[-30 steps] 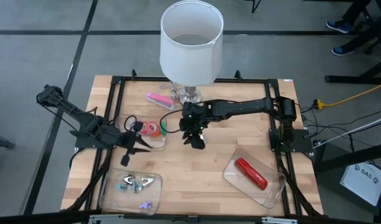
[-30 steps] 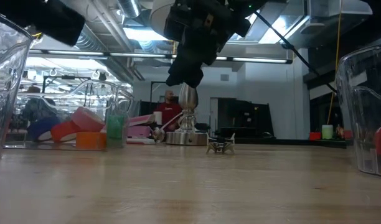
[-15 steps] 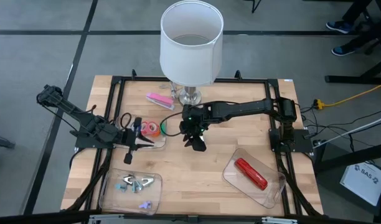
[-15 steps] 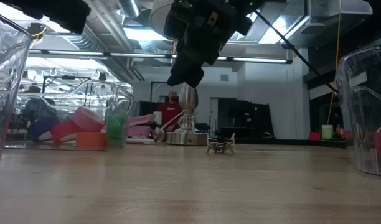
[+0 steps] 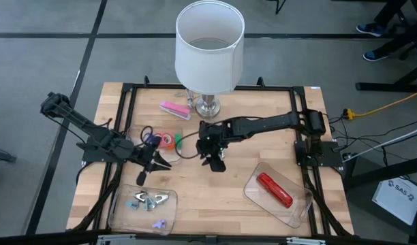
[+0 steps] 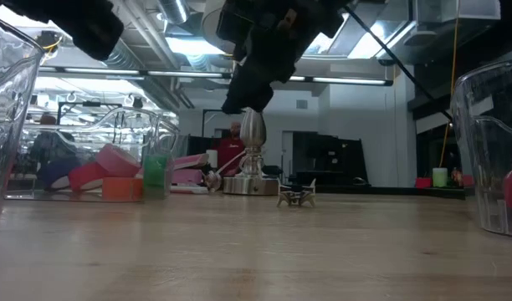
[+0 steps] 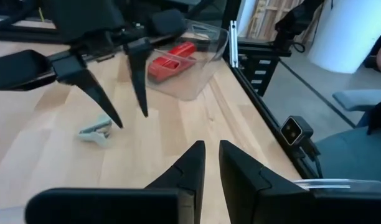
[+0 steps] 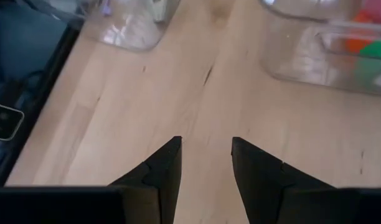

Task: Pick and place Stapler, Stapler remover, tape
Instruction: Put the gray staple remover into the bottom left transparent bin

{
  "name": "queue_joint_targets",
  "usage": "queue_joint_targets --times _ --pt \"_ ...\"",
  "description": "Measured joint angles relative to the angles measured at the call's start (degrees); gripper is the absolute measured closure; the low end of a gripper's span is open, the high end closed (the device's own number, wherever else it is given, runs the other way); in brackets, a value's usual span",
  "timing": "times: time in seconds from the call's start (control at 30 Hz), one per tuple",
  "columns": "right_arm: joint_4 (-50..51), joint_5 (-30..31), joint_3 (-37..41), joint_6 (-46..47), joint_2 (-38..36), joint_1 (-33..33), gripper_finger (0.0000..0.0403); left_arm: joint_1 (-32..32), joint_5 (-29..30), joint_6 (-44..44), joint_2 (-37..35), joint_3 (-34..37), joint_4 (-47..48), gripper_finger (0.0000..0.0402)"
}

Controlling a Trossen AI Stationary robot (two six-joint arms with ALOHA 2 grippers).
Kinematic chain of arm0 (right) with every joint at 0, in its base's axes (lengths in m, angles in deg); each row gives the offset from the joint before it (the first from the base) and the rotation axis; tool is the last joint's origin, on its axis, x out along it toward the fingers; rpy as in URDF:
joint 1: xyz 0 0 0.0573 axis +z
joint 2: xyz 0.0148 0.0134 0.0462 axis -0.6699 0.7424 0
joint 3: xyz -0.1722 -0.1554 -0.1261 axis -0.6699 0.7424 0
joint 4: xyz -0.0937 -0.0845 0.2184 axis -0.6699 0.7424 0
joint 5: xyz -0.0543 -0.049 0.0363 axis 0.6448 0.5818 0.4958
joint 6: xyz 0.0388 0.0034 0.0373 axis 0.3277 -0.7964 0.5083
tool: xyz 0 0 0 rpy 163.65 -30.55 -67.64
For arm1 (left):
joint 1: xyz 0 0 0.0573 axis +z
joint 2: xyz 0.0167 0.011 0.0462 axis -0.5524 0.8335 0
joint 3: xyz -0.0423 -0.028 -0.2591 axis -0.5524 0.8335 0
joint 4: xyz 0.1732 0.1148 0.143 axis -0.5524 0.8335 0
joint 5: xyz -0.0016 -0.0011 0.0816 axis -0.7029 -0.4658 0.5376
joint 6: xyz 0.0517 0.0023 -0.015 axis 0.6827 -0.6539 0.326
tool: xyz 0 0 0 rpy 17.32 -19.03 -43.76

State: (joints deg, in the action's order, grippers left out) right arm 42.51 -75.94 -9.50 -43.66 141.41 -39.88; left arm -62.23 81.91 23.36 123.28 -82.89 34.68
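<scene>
A small grey staple remover [image 6: 296, 196] [image 7: 96, 130] sits on the bare wood, hidden in the high view by my right arm. My right gripper [image 5: 214, 163] [image 7: 131, 119] hangs part open well above the table, fingers pointing down and clear of it. Coloured tape rolls [image 5: 166, 140] [image 6: 114, 180] lie in a clear container. A red stapler [image 5: 274, 190] lies in a clear tray on the right. A pink stapler [image 5: 174, 109] lies flat near the lamp. My left gripper [image 5: 152, 170] [image 7: 211, 152] hovers shut and empty at the tape container's near side.
A white-shaded lamp [image 5: 208, 47] stands at the table's far middle on a metal base [image 5: 207, 105]. A clear tray [image 5: 120, 211] at the near left holds more staple removers. Bare wood shows between the trays in the middle. A person stands in the room behind [image 6: 232, 146].
My right gripper has shifted a little toward the table's near edge, staying part open well above the table. My left gripper has drifted slightly toward the near edge, away from the tape container. No object has moved.
</scene>
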Motion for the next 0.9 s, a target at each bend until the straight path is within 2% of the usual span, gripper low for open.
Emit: queue_joint_targets --times 0.17,0.27,0.37,0.43,0.53,0.67,0.73,0.8,0.9 --pt "0.90 7.17 0.00 0.23 0.00 2.12 0.0261 1.80 -3.14 -0.09 1.15 -0.23 -1.47 0.0359" --pt "2.63 8.73 0.00 1.64 0.00 3.57 0.0261 1.98 -4.04 -1.06 1.16 -1.14 -1.42 0.0363" --pt "3.79 8.68 0.00 4.05 0.00 4.58 0.0261 2.08 -4.93 -1.08 1.01 -2.86 4.15 0.0368" --pt "3.96 8.70 0.00 5.40 0.00 4.84 0.0261 2.87 -8.06 -1.24 -0.07 -5.06 9.89 0.0371" --pt "3.95 8.70 0.00 6.49 0.00 4.82 0.0261 4.03 -16.42 -3.42 -2.24 -9.20 15.48 0.0375" --pt "3.82 8.71 0.00 6.44 0.00 4.81 0.0261 4.34 -34.37 -3.54 -5.31 -11.48 18.10 0.0383" --pt "3.80 8.71 -0.02 6.28 0.00 4.81 0.0261 4.29 -40.35 -3.17 -7.04 -11.61 18.20 0.0387" --pt "4.01 8.71 -0.02 6.20 0.00 4.79 0.0261 4.51 -37.91 -3.20 -8.53 -11.57 19.71 0.0394" --pt "7.15 8.71 -0.04 4.72 0.00 4.67 0.0261 5.73 -25.74 -3.02 -9.94 -11.56 22.75 0.0399"
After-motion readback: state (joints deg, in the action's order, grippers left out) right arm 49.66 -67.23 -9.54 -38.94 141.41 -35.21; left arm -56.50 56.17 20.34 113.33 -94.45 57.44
